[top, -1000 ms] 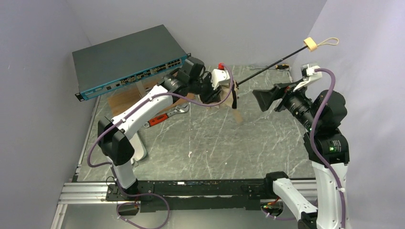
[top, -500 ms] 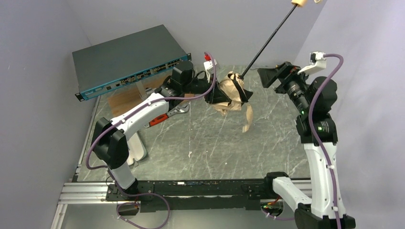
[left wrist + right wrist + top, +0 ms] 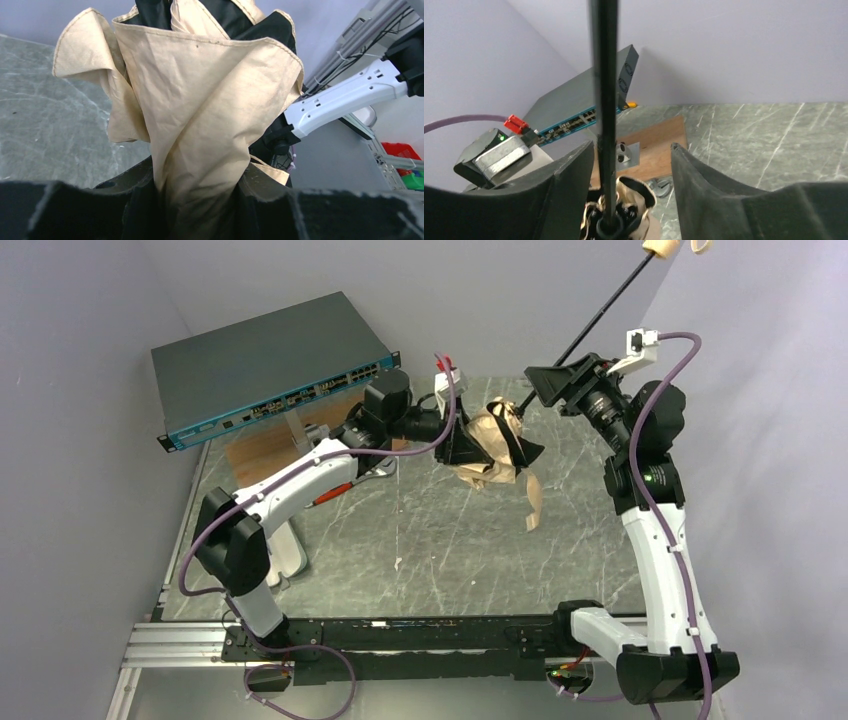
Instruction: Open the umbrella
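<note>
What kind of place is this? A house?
Probably a lab robot bench: left arm and right arm bolted to a rail, plain walls boxing in the table, a network switch behind.

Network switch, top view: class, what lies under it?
A brown board shows beneath its front edge; anything farther back under the network switch is hidden by its casing.

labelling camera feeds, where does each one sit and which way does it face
Top external: above, behind the bases, facing down at the table; both arms, left gripper clamping the umbrella, right gripper around its shaft.
Left wrist: facing the tan canopy up close; own fingers along the bottom.
Right wrist: facing along the shaft; own fingers either side.
Shared: umbrella in all; network switch in top and right wrist.
</note>
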{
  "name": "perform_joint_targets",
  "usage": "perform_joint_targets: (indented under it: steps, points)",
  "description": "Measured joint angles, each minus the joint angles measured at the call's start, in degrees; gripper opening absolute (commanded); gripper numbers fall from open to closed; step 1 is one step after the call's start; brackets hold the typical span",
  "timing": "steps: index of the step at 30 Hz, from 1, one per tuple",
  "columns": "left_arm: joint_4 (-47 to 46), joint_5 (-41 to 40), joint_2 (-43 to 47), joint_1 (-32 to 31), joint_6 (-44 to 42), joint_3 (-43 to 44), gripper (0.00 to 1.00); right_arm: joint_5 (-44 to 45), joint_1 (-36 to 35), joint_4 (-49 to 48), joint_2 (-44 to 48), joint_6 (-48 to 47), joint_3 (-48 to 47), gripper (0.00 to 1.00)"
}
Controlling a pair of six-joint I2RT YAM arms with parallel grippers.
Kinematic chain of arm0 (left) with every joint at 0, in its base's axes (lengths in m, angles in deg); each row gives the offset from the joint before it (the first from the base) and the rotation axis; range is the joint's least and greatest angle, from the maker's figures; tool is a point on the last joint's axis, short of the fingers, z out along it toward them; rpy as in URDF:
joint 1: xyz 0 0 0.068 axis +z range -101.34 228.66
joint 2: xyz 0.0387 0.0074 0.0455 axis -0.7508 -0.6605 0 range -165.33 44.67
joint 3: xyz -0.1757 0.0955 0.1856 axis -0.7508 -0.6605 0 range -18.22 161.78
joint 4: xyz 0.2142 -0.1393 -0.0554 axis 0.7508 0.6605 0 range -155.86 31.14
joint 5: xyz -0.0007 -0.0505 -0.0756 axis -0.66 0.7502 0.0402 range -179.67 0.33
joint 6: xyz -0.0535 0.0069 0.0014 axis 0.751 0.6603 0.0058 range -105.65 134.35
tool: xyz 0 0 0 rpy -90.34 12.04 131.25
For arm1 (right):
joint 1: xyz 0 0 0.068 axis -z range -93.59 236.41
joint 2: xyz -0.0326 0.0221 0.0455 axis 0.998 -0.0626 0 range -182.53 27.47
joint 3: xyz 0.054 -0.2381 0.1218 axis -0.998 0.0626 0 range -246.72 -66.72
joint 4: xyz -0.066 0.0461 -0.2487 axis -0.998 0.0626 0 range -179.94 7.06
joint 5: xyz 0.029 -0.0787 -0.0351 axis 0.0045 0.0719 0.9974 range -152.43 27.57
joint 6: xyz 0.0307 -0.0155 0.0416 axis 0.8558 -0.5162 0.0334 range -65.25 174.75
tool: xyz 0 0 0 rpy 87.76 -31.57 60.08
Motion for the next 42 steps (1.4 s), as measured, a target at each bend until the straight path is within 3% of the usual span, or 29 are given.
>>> perform_joint_targets:
  steps: [1, 2, 3, 4, 6, 7, 12, 17, 20, 22, 26, 28, 30, 33, 35, 40, 42]
  points:
    - [-0.02, 0.2, 0.0, -0.35, -0.04, 0.0, 0.0, -0.61, 0.0, -0.46, -0.39, 0.17, 0.0, 0.38]
    - [-0.04, 0.44, 0.0, -0.57, -0.04, 0.0, 0.05, -1.05, 0.0, -0.79, -0.83, 0.24, 0.0, 0.07]
    - [-0.07, 0.68, 0.0, -0.76, -0.07, 0.0, 0.24, -1.75, 0.0, -0.96, -1.2, 0.26, 0.0, 0.0]
    - [0.17, 0.55, 0.04, -0.96, -0.09, 0.0, 0.5, -2.73, -0.04, -1.31, -1.44, 0.22, 0.0, 0.0]
    - [1.62, -0.15, 0.04, -1.05, -1.33, 0.0, 0.94, -4.48, -0.5, -1.36, -1.55, 1.66, -0.24, 0.0]
    - [2.38, 0.0, 0.02, -0.83, -2.01, 0.0, 0.99, -4.96, -0.63, -1.11, -1.55, 0.39, -0.44, 0.0]
    - [9.42, -0.02, 5.14, 3.63, -6.84, -0.04, 1.0, -1.05, -0.2, 2.78, -1.27, -17.81, -1.44, 0.0]
    - [14.51, -6.93, 16.5, 8.63, -19.45, -4.52, 1.0, 1.51, -1.68, 4.98, 0.33, -31.45, 0.52, 0.0]
    - [14.84, -10.19, 21.22, 7.98, -23.87, -7.39, 1.0, 1.25, -9.14, 7.89, 1.22, -33.53, 1.03, 0.0]
    - [15.08, -12.24, 22.99, 7.48, -26.08, -9.16, 1.0, 1.09, -9.25, 9.46, 2.4, -35.15, 1.97, 0.0]
    - [14.71, -17.11, 24.61, 7.41, -29.75, -13.81, 1.0, 1.01, 9.79, 8.79, 2.58, -37.09, 2.47, 0.0]
    - [15.52, -18.91, 24.04, 7.45, -30.93, -14.05, 1.0, 1.03, 13.84, 7.72, 1.22, -37.35, 2.45, 0.0]
    - [17.94, -19.06, 22.38, 7.5, -32.79, -12.15, 1.0, -0.57, 12.04, 7.39, 0.74, -36.61, 2.69, 0.0]
    - [20.87, -18.62, 19.32, 7.43, -35.23, -7.41, 1.0, -0.42, 0.2, 7.26, 2.78, -35.85, 4.98, 0.0]
    - [21.11, -18.64, 18.95, 7.41, -36.2, -6.78, 1.0, -0.96, -3.58, 8.2, 4.39, -36.2, 5.79, 0.0]
    - [21.46, -18.71, 19.06, 7.32, -37.29, -6.93, 1.0, -2.78, 13.35, 5.22, 3.89, -35.19, 5.35, 0.0]
    - [21.92, -18.73, 19.06, 7.32, -37.35, -6.86, 1.0, -3.19, 12.74, 4.55, 2.6, -34.42, 5.25, 0.0]
